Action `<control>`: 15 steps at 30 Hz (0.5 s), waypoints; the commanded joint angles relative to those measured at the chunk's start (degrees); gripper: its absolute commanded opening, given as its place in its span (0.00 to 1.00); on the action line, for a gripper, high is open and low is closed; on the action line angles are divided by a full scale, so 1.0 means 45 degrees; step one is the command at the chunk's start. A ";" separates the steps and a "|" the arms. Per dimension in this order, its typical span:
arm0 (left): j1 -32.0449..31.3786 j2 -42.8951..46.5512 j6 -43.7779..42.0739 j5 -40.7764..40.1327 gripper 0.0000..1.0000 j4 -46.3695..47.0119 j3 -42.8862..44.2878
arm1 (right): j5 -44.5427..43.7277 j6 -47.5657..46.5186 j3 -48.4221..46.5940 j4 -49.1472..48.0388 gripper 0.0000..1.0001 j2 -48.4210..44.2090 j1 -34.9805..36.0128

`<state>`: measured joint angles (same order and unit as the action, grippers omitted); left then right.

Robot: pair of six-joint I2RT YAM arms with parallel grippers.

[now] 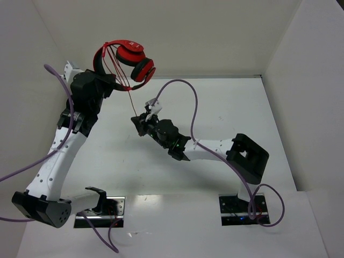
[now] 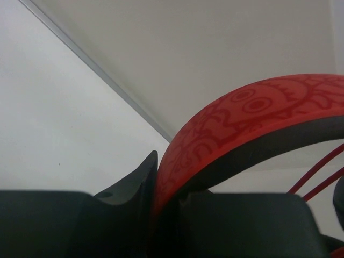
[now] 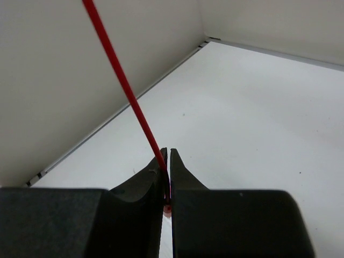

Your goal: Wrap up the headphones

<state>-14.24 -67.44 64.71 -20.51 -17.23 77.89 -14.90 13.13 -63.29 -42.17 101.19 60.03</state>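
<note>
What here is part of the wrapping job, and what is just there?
In the job: headphones, their red cord, left hand gripping the headband, right hand pinching the cord.
Just there: purple cables, white table.

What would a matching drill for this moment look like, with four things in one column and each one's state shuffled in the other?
Column A
1. left gripper
2. right gripper
3. ear cups
4. red cable

Column B
a. pulled straight, its lower end pinched
b. shut on the headband
c. shut on the red cable
d. up off the table, with no fingers on them

Pairs: 1-b, 2-c, 3-d, 4-a
</note>
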 commanded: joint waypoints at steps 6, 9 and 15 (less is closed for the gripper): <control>0.0078 0.0221 0.0445 0.0105 0.00 0.2267 0.0837 | -0.0480 -0.0729 0.0236 -0.1351 0.01 0.0561 -0.0389; 0.0078 0.0221 0.0328 -0.0012 0.00 0.2267 0.0836 | -0.0479 -0.0729 0.0236 -0.1351 0.01 0.0561 -0.0526; 0.0078 0.0221 0.0328 -0.0129 0.00 0.2267 0.0836 | -0.0324 -0.0475 0.0353 -0.1234 0.12 0.0561 -0.0528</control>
<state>-14.15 -67.64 64.45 -20.69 -16.75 78.48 -15.73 11.29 -62.81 -44.31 102.56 57.74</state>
